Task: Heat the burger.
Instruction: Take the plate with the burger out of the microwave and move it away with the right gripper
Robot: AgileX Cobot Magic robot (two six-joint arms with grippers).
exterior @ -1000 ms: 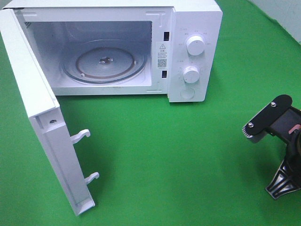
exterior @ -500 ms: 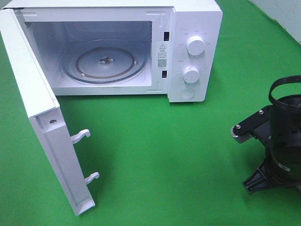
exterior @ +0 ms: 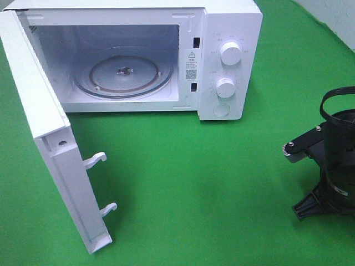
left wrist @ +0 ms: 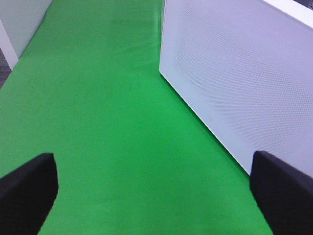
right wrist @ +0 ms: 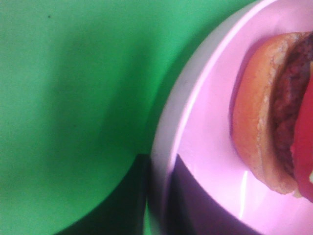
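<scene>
The burger [right wrist: 266, 112] lies on a pink plate [right wrist: 205, 127] in the right wrist view; I see its golden bun, dark patty and a red tomato edge. My right gripper [right wrist: 156, 196] has one dark finger on each side of the plate's rim, closed on it. In the high view the right arm [exterior: 333, 160] stands at the right edge, and the plate and burger are hidden there. My left gripper [left wrist: 154, 196] is open and empty over the green cloth, beside the outer face of the microwave door [left wrist: 234, 73].
The white microwave [exterior: 227, 27] stands at the back with its door [exterior: 50, 138] swung wide open toward the front left. Its glass turntable [exterior: 122, 75] is bare. Green cloth [exterior: 194, 183] covers the table.
The right arm swung left and turned half a second ago, then drew back a little to the right. The microwave and door have not moved.
</scene>
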